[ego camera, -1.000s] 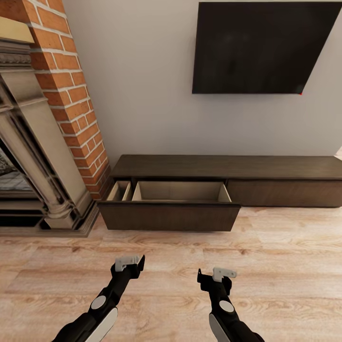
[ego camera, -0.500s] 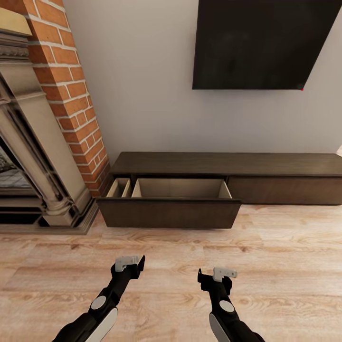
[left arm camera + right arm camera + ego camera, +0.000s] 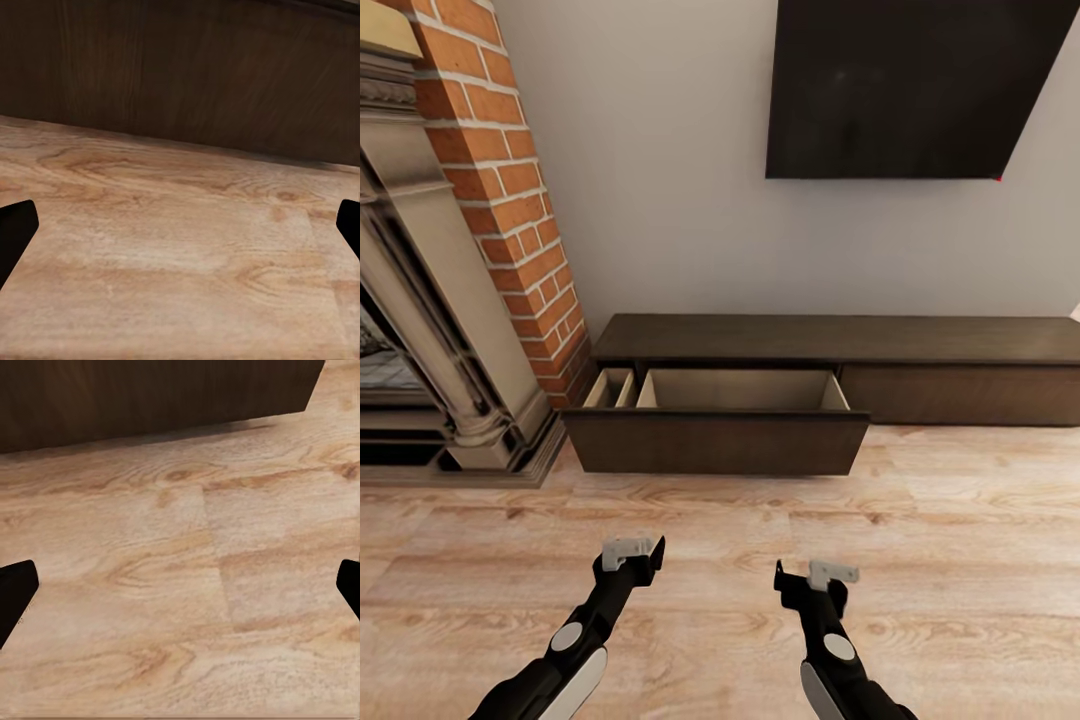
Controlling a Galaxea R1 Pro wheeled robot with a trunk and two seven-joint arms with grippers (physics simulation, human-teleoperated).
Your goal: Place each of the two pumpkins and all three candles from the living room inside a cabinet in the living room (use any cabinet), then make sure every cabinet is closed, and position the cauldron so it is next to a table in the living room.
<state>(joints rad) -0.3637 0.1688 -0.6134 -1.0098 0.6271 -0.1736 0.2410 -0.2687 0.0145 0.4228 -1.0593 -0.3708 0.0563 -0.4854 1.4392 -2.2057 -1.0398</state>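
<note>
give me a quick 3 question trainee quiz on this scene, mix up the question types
1. True or false: the drawer of the cabinet is pulled open.
2. Multiple choice: what can be seen inside the open drawer? A) two pumpkins B) a candle C) nothing
3. Fill in: the left gripper and the right gripper are both ____ and hold nothing.

Key: 1 true; 2 C; 3 open

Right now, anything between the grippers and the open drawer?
No, just bare wood floor between both grippers (left, right) and the open drawer, per head view.
</note>
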